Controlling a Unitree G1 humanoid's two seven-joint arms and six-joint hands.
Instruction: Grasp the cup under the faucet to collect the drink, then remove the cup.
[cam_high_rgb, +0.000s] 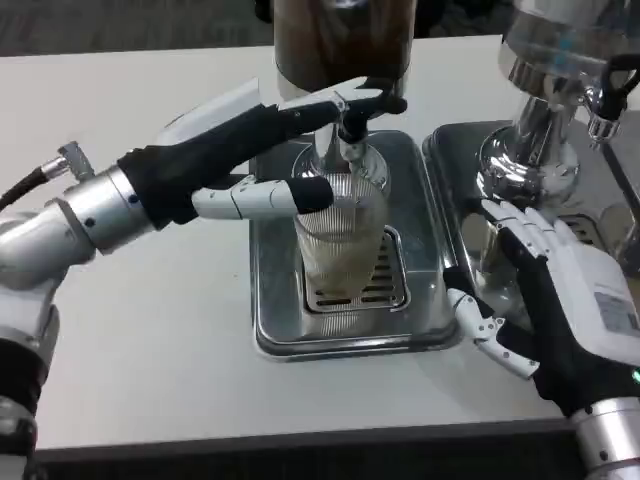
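At lower right, the right hand (560, 310) waits with fingers spread, holding nothing. At centre the ribbed cup (340, 235) stands on the drip tray (270, 330), partly filled. Above it, the left hand (265, 150) reaches the faucet (350, 125), fingers extended; filling seems underway, removal remains.

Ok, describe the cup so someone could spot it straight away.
Find the steel drip tray in the middle of the white table, below the dark drink dispenser. On its slotted grate stands the cup: a clear ribbed glass, the only see-through thing there.
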